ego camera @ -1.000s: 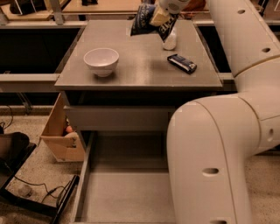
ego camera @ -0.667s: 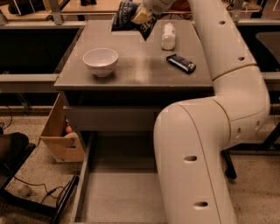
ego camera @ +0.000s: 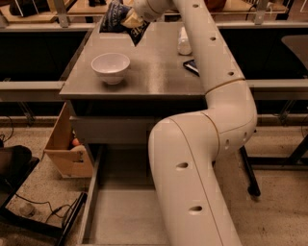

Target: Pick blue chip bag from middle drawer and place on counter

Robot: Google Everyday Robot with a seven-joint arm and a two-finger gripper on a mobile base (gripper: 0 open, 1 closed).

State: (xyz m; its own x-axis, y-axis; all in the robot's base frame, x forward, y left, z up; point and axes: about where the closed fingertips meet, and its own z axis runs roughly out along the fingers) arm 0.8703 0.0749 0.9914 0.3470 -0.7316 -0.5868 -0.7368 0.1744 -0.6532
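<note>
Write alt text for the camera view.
The robot's gripper holds a crinkly dark blue chip bag over the far end of the smooth grey counter, behind a white round bowl. Below, the wide shallow grey middle drawer stands open.

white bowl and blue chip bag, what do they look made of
Round white bowl: likely glazed ceramic, or plastic; smooth with soft sheen. Crinkly dark blue chip bag, gripped in the hand above the back of the grey counter: probably thin plastic film, creased and glossy.
</note>
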